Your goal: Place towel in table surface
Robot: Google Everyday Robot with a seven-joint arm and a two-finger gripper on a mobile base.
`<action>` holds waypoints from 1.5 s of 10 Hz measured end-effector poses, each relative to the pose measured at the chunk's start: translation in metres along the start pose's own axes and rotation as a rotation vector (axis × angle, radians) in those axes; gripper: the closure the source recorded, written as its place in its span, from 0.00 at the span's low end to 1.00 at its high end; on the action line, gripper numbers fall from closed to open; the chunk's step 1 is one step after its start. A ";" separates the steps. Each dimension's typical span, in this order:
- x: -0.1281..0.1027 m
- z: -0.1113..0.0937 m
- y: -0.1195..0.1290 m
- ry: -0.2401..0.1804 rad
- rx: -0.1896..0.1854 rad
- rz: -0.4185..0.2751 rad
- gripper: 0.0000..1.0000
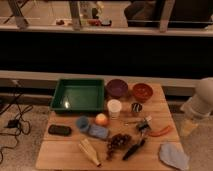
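1. Towel (173,155), pale blue, lies on desk (60,150) at lower right of frame, by desk's rt corner, apart from other items.
2. Tool (189,126): at right edge of frame, under white arm (202,100), just off desk's rt side, up & rt of towel. Spread or pressed together: can't tell.
3. Green tray (79,95) at upper left of desk; purple bowl (117,88) & red bowl (142,92) to its rt; white cup (114,107) just below purple bowl.
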 end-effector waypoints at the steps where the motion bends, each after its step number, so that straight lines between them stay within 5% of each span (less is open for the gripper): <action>1: 0.012 0.001 0.003 -0.033 -0.037 0.058 0.20; 3: 0.023 0.001 0.005 -0.058 -0.063 0.112 0.20; 8: 0.022 0.003 0.006 -0.051 -0.066 0.115 0.20; 15: 0.066 0.037 0.070 0.066 -0.102 0.123 0.20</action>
